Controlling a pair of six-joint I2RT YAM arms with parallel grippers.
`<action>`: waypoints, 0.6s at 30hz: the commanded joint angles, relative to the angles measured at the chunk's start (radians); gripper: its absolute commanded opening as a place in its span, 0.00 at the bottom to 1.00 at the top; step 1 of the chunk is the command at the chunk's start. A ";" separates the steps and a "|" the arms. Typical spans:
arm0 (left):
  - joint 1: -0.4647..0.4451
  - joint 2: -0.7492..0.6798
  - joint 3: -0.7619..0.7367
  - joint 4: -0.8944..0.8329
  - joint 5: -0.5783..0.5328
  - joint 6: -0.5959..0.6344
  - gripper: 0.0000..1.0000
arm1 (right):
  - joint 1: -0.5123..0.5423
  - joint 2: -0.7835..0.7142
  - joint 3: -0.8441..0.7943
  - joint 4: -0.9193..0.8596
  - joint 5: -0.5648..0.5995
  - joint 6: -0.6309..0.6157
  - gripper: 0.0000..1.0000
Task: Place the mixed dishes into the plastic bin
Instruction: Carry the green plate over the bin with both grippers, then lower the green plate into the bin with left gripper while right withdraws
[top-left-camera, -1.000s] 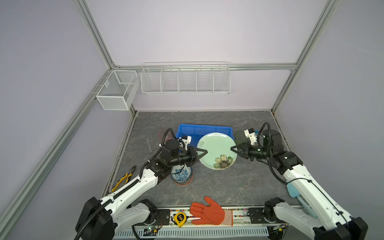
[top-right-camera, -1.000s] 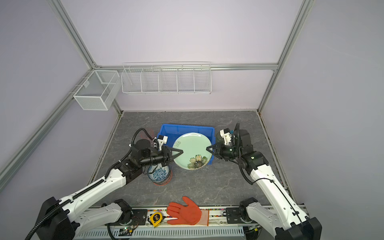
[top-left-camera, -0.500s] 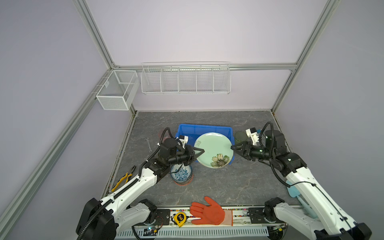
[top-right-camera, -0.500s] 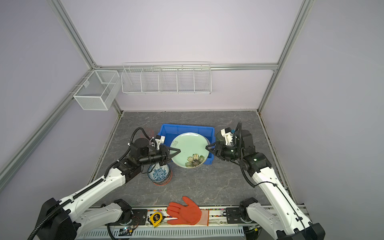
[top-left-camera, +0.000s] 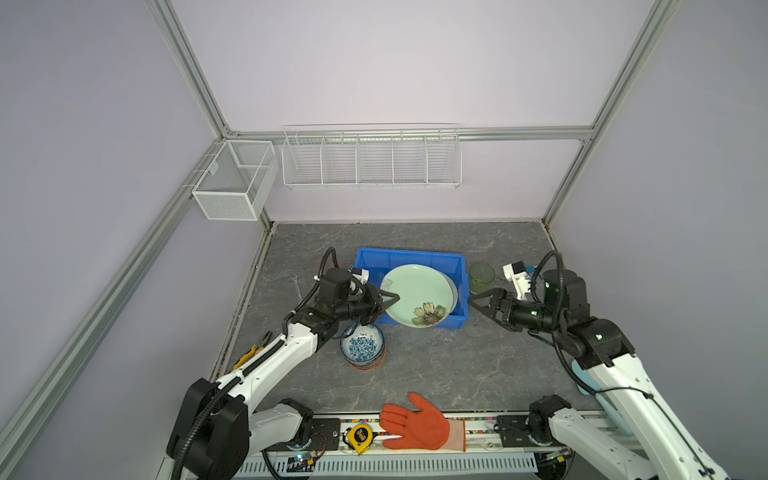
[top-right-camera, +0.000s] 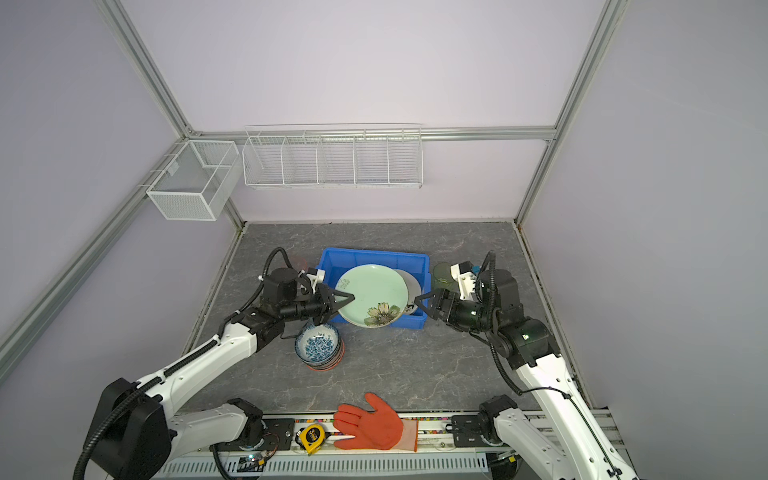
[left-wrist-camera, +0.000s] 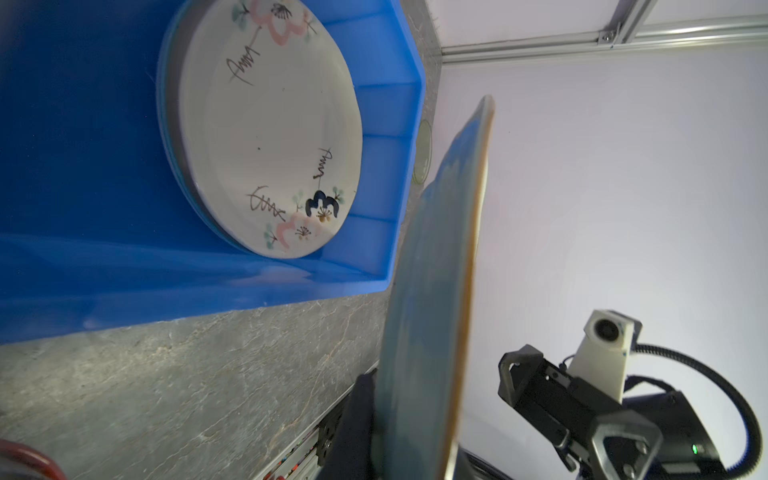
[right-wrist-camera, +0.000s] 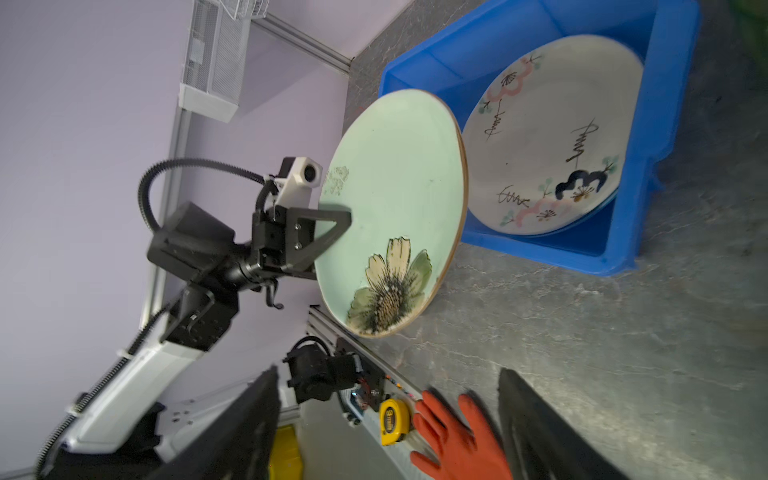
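While my left claw kept its narrow pinch on the rim of the mint green plate, my right claw had let go within the last second. Its jaws were spread wide and empty, standing just clear of the opposite edge they had been gripping. The plate had also shifted farther back over the blue bin. It hung tilted, its lower edge past the near wall, not set down. The floral cream plate lay flat inside the bin, partly beneath it. I judged the two-handed carry over: my left claw alone must lower the plate, and a one-sided hold on so wide a dish could swing or slip. The stacked bowls and the green cup sat outside the bin. Writing: dark brush squiggles on the cream plate, no readable words; a pale stamp on the mint plate near my left finger, illegible; a black mark on the yellow tape measure, unreadable.
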 joint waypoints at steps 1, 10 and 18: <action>0.039 0.019 0.114 0.074 0.084 0.061 0.00 | 0.004 -0.056 -0.004 -0.086 0.046 -0.022 0.98; 0.083 0.216 0.294 0.000 0.139 0.200 0.00 | 0.004 -0.167 -0.028 -0.215 0.138 -0.030 0.88; 0.083 0.362 0.408 -0.063 0.094 0.305 0.00 | 0.004 -0.223 -0.039 -0.274 0.182 -0.022 0.88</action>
